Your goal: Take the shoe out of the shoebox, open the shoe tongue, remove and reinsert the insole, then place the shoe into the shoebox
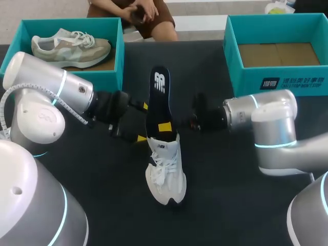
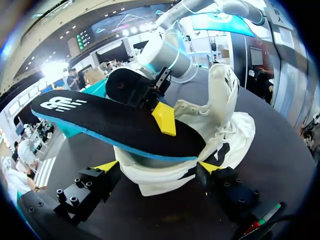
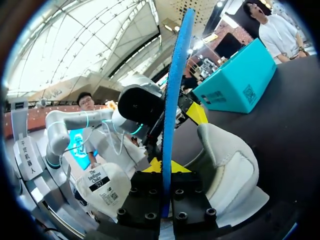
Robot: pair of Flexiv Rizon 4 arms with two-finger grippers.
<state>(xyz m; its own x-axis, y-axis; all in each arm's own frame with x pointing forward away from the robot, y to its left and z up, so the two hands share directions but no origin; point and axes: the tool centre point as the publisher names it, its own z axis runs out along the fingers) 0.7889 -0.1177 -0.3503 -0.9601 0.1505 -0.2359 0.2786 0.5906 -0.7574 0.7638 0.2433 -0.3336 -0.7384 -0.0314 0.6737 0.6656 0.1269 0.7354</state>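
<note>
Both arms reach inward, meeting mid-table. Left gripper (image 1: 143, 122) clasps the shoe (image 1: 166, 179) heel; right gripper (image 1: 164, 126) pinches the insole (image 1: 160, 92).

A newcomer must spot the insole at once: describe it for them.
In the middle of the black table lies a white lace-up sneaker. Sticking out of its opening, away from the robot, is the long black foam insole with a blue underside, pinched by the right gripper. Unlike the sneaker, it is a flat slab with a white logo.

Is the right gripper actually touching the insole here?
Touching. The right wrist view shows the insole edge-on, pinched between the two yellow-tipped fingers of the right gripper, one pressing each face.
</note>
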